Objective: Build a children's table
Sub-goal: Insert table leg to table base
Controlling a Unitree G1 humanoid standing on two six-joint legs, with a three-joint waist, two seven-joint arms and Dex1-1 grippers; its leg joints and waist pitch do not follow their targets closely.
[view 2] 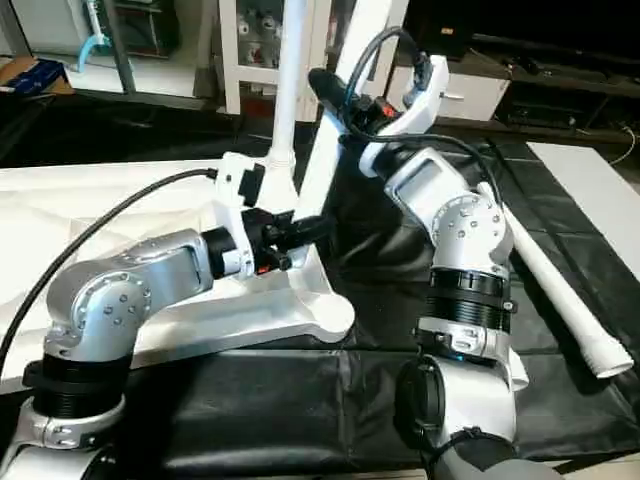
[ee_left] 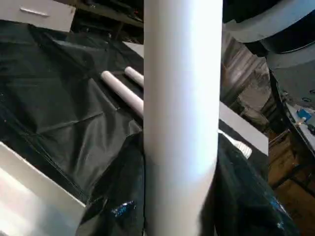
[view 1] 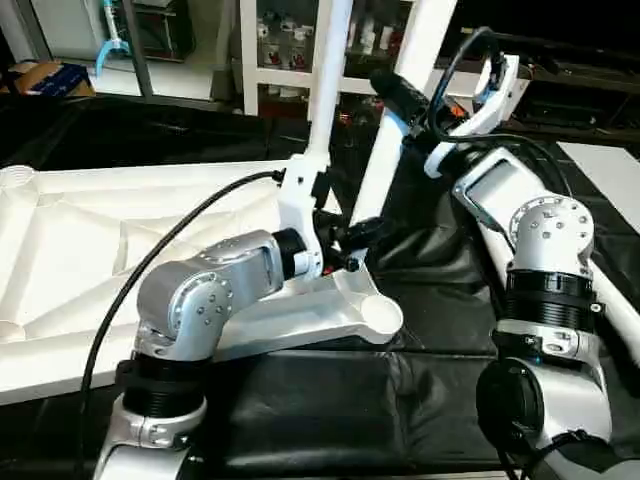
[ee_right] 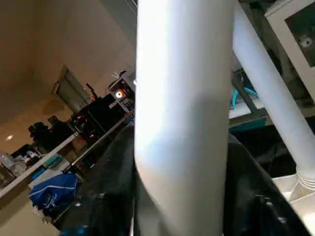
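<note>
In the head views, the table top (view 1: 60, 250) lies underside up on the black cloth (view 1: 330, 400); both grippers hold the leaning leg (view 2: 335, 120), the left gripper (view 2: 300, 232) low and the right gripper (view 2: 335, 90) higher. Both wrist views show that leg (ee_left: 182, 113) pinched between fingers. If it enters the socket tilted, the thread may cross.

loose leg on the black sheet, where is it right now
The loose leg lies flat on the black sheet at the robot's right, just outside its right forearm, with its threaded end toward the robot, apart from the table top.
</note>
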